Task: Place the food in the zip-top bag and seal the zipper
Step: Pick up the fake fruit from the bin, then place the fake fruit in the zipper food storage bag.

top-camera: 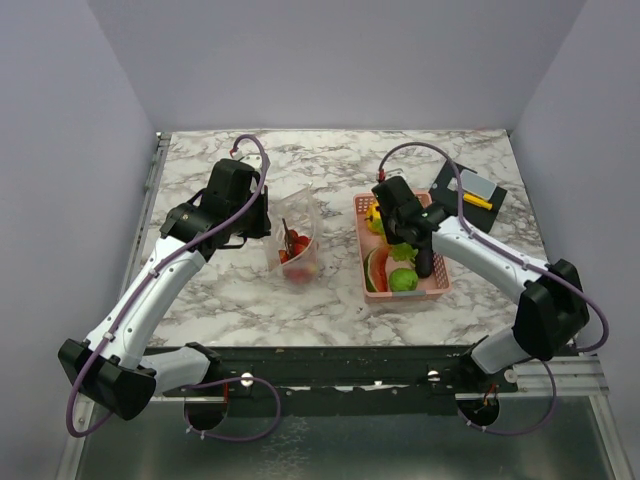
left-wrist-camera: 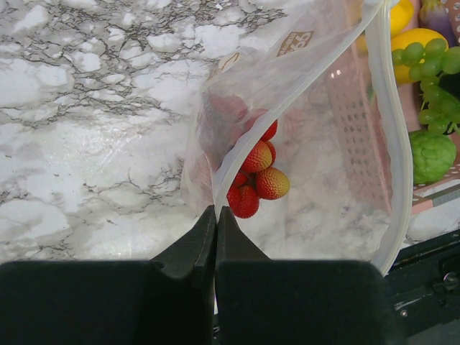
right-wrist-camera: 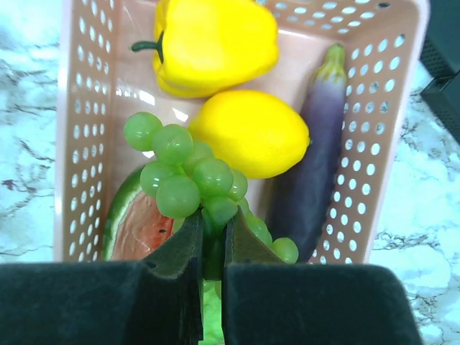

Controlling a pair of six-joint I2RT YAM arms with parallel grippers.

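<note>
The left gripper [left-wrist-camera: 216,213] has its jaws pressed together on a fold of the zip-top bag [left-wrist-camera: 323,136], pinching the clear plastic at the near side of the mouth. The mouth gapes open, and the zipper [left-wrist-camera: 399,144] runs as a pale strip round its far edge, unsealed. Several red lychees [left-wrist-camera: 256,178] lie in the bottom of the bag, which rests on the marble table [left-wrist-camera: 86,144] just beside the pink basket [left-wrist-camera: 356,129].

The right gripper [right-wrist-camera: 210,224] is closed to a narrow slit on the bunch of green grapes [right-wrist-camera: 188,172], gripping it about the middle. Whether the bunch is raised off the other food cannot be told. Beneath and around it in the basket lie a watermelon slice [right-wrist-camera: 129,223] to the left, a lemon [right-wrist-camera: 251,133] touching the grapes, a purple aubergine [right-wrist-camera: 313,165] along the right wall and a yellow pepper [right-wrist-camera: 215,43] at the far end.
</note>
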